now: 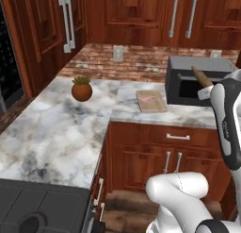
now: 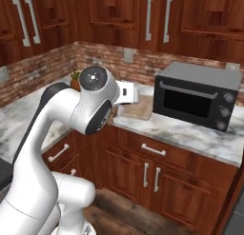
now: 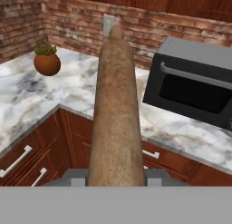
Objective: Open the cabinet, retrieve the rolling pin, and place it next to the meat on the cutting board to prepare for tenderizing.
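Note:
My gripper (image 3: 115, 177) is shut on the rolling pin (image 3: 115, 109), a light-brown wooden cylinder that runs away from the hand toward the brick wall. In the left base view the gripper (image 1: 205, 87) holds the rolling pin (image 1: 201, 77) tilted up in front of the black oven, to the right of the cutting board (image 1: 157, 106). The meat (image 1: 150, 99), a small pinkish slab, lies on that tan board. My arm partly covers the cutting board (image 2: 139, 109) in the right base view. The cabinet (image 1: 141, 15) doors along the back wall stand shut.
A black countertop oven (image 1: 188, 88) (image 2: 198, 93) (image 3: 195, 82) stands right of the board. A potted plant (image 1: 82, 89) (image 3: 46, 60) sits on the marble counter (image 1: 56, 128) at left. A dark stovetop (image 1: 42, 208) lies at the near left. Lower drawers and doors (image 2: 152, 158) sit below.

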{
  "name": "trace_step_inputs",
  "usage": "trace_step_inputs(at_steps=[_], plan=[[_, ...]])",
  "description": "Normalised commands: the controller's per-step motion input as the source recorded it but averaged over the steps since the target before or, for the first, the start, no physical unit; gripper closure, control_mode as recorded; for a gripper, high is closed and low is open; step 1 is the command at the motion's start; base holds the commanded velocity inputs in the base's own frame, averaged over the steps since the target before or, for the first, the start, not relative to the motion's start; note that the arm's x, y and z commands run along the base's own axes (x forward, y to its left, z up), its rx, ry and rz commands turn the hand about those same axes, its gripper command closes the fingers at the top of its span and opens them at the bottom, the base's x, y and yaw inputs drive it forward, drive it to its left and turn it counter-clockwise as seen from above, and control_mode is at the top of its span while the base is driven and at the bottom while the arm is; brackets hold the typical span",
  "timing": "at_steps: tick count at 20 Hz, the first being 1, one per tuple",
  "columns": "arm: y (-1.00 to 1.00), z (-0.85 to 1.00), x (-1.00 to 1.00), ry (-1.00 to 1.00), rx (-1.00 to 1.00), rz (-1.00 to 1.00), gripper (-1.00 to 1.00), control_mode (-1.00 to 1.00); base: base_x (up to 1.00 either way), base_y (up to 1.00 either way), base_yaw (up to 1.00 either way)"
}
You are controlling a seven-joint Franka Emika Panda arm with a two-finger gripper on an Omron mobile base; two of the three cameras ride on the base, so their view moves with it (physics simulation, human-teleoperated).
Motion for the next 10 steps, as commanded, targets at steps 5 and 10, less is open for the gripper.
trace_step_inputs(at_steps=[5, 10], plan=[[0.0, 0.0, 0.0, 0.0, 0.0, 0.0, 1.0, 1.0, 0.58, 0.39, -0.11], [0.0, 0.0, 0.0, 0.0, 0.0, 0.0, 1.0, 1.0, 0.49, 0.16, -0.07]])
